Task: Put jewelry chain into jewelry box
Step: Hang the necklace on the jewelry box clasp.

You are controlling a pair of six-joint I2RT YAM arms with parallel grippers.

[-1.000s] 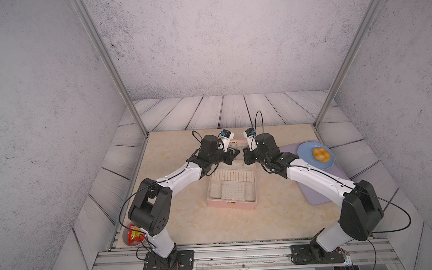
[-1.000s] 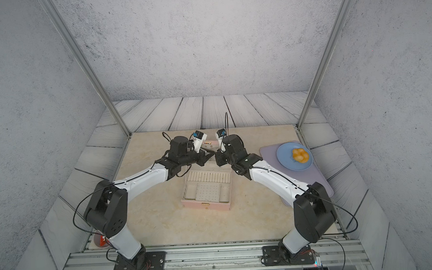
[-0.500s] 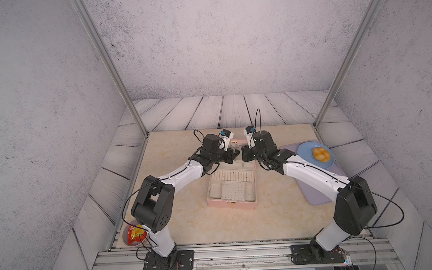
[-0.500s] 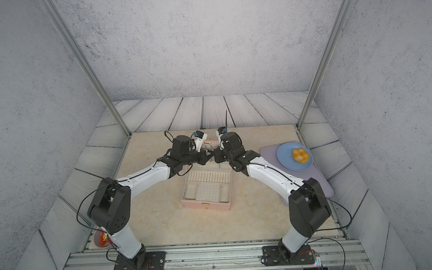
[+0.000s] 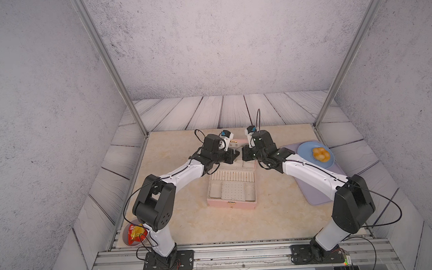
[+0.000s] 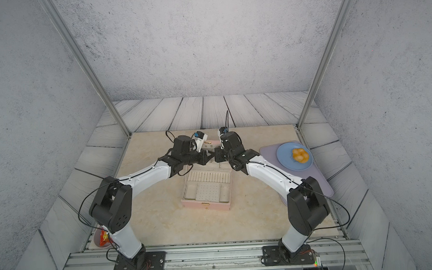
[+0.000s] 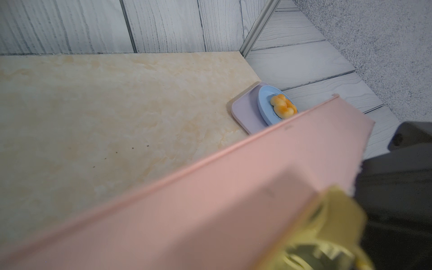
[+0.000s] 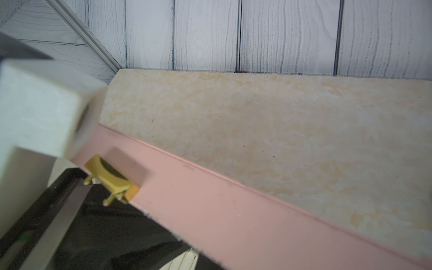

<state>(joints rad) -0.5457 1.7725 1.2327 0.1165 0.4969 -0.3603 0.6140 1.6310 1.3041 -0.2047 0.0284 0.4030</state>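
The pale pink jewelry box lies open mid-table, showing its cream ring slots and dotted panel. Its lid stands raised at the back. My left gripper and right gripper face each other, both shut, just in front of the lid's top edge. In both wrist views the pink lid and its gold clasp fill the near field and hide the jaws. Whether either gripper pinches the lid cannot be told. The jewelry chain is out of view.
A lilac mat lies at the right edge, carrying a blue plate with a yellow pastry. A bowl with a red packet sits at the front left corner, behind my left arm's base.
Both grippers have edged slightly closer together at the lid. The right arm's elbow has shifted a little inward. The box base has not moved.
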